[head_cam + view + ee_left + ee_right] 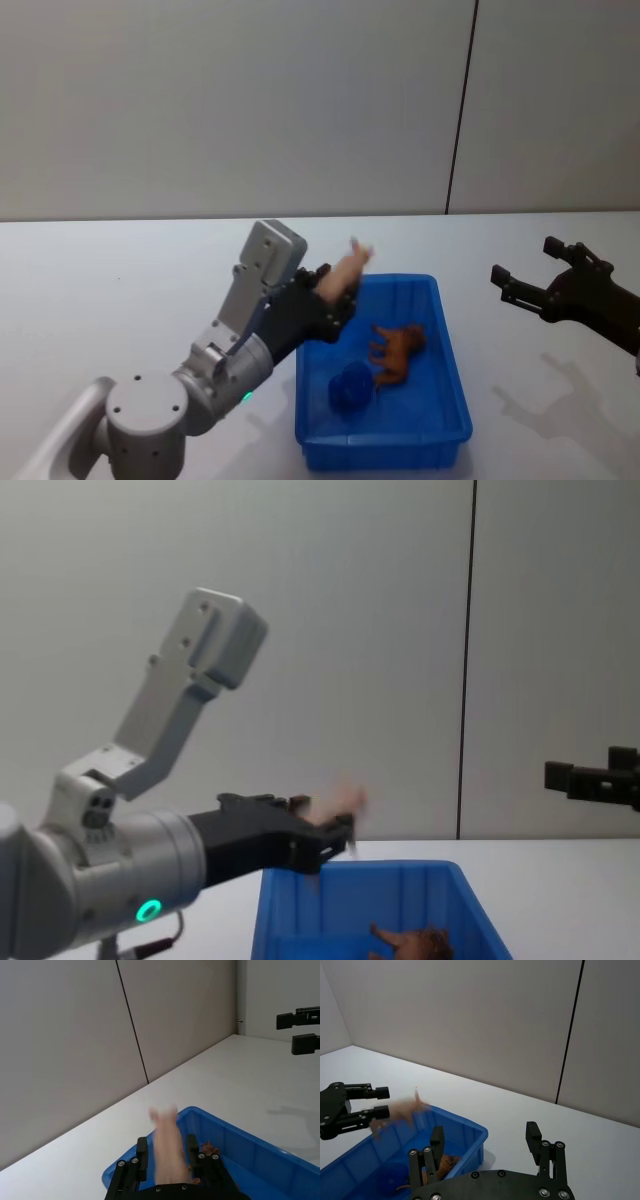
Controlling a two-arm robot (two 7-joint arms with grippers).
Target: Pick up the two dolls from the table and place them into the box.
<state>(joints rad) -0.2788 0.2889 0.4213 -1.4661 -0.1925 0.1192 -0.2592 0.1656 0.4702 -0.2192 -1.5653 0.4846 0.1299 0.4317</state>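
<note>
The pale pink doll [348, 268] is blurred above the left rim of the blue box [455, 380]. It lies between the fingers of my left gripper [335, 290], which stand open with a small gap on either side of it [167, 1150]. The shaggy brown doll [397, 352] lies inside the box on its floor. My right gripper [523, 258] hovers open and empty over the white table [120, 290], to the right of the box.
A dark blue rounded shape [350, 388] sits on the box floor near the brown doll. Grey wall panels stand behind the table. Bare tabletop lies to the left of the box and between the box and the right gripper.
</note>
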